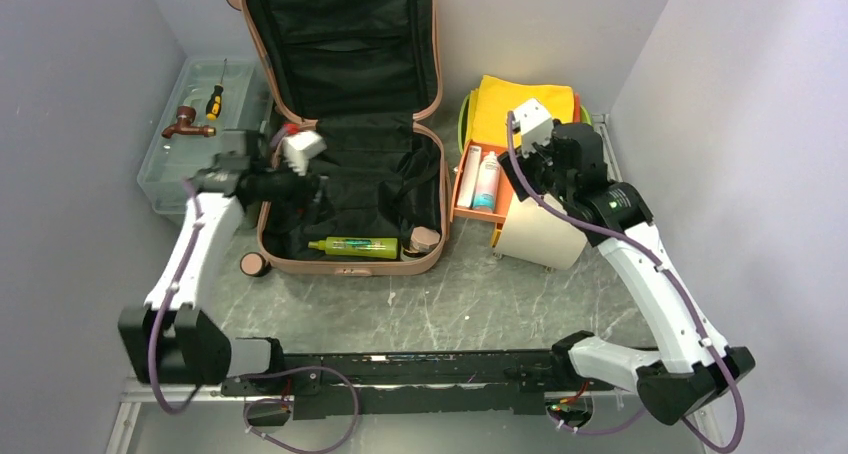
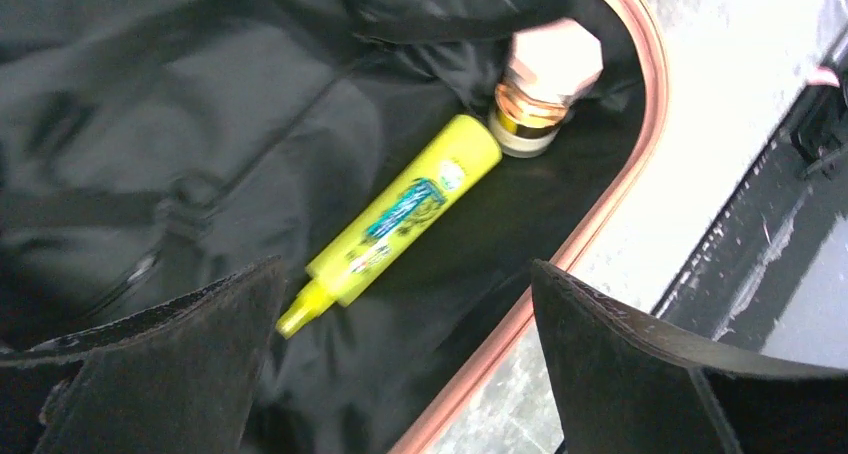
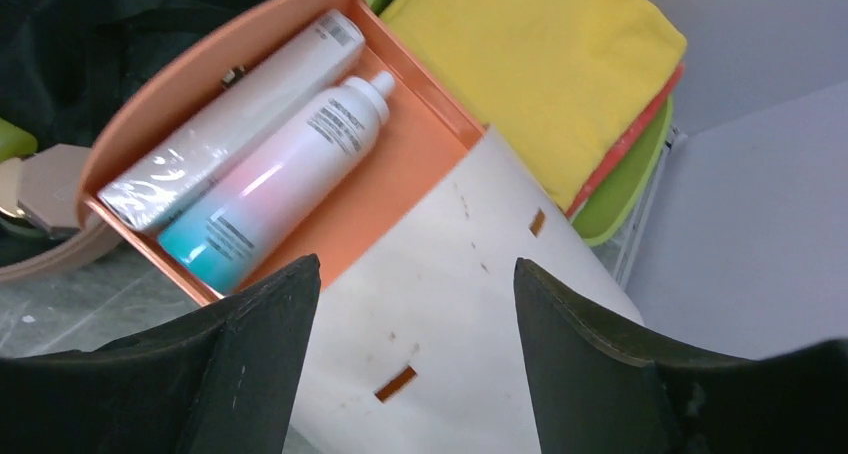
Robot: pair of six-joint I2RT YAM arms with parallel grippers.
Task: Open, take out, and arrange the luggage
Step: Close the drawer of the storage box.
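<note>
The luggage (image 1: pixel 345 266) lies open at the back middle of the table with its lid propped against the rear wall. Only the overhead view shows it whole. The left gripper (image 2: pixel 403 274) hangs over its black lining, jaws spread wide and empty. Its wrist camera shows a yellow-green bottle (image 2: pixel 400 219) just beside a pink-capped jar (image 2: pixel 545 79) near the rim. The right gripper (image 3: pixel 415 269), jaws well apart and holding nothing, hovers above a white box (image 3: pixel 450 314). Next to the box is an orange tray (image 3: pixel 425 139) holding a bottle and a long carton, plainer here than from overhead.

Luggage (image 1: pixel 340 44) top centre, tube (image 1: pixel 355 246) and jar (image 1: pixel 425 239) inside by its lower rim; toolbox (image 1: pixel 165 169) left, tray with bottle and carton right.
</note>
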